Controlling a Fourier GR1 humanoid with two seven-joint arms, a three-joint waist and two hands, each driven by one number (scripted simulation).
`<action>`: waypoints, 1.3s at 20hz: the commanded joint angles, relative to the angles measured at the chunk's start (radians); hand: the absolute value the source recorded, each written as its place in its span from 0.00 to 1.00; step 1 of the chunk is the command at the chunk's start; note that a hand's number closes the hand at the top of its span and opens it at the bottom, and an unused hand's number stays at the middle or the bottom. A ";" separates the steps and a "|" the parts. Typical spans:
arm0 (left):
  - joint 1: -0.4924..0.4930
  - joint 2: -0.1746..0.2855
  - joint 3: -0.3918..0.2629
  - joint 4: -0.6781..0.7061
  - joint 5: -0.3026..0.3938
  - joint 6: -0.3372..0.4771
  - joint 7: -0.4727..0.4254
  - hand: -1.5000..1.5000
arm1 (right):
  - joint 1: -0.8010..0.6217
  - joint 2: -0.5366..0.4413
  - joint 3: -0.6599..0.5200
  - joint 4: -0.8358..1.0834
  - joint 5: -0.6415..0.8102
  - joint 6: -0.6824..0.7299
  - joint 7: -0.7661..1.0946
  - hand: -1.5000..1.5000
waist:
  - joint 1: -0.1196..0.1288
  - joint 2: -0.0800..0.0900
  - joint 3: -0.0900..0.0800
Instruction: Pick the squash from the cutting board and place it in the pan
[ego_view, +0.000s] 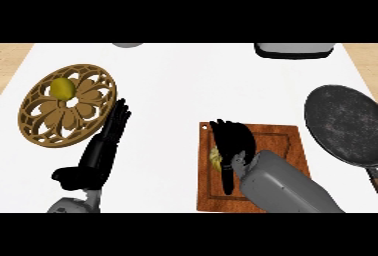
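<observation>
Head view, right hand (235, 142) curled round squash (215, 159) on cutting board (284, 145), long axis near-to-far

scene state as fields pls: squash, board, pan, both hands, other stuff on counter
squash: on cutting board, mostly hidden by right hand; yellow edge shows at hand's left
pan: dark, right of board; squash not in it
right hand: over squash; grasp cannot be told
left hand: open, resting beside trivet
trivet: round, wooden, far left; yellow item on it
</observation>
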 joint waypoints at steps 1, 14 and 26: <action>0.015 -0.011 0.009 -0.013 -0.016 -0.009 0.014 0.50 | 0.020 0.035 -0.015 0.087 0.095 0.004 -0.003 0.00 | 0.003 0.001 0.000; 0.009 -0.035 0.065 0.048 -0.025 -0.056 -0.025 0.50 | 0.064 0.076 -0.031 0.181 0.168 0.166 -0.099 1.00 | 0.000 0.001 0.000; 0.043 -0.082 0.053 -0.068 -0.090 -0.040 0.057 0.50 | 0.076 0.061 -0.071 0.199 0.432 0.080 -0.289 1.00 | 0.003 0.000 0.001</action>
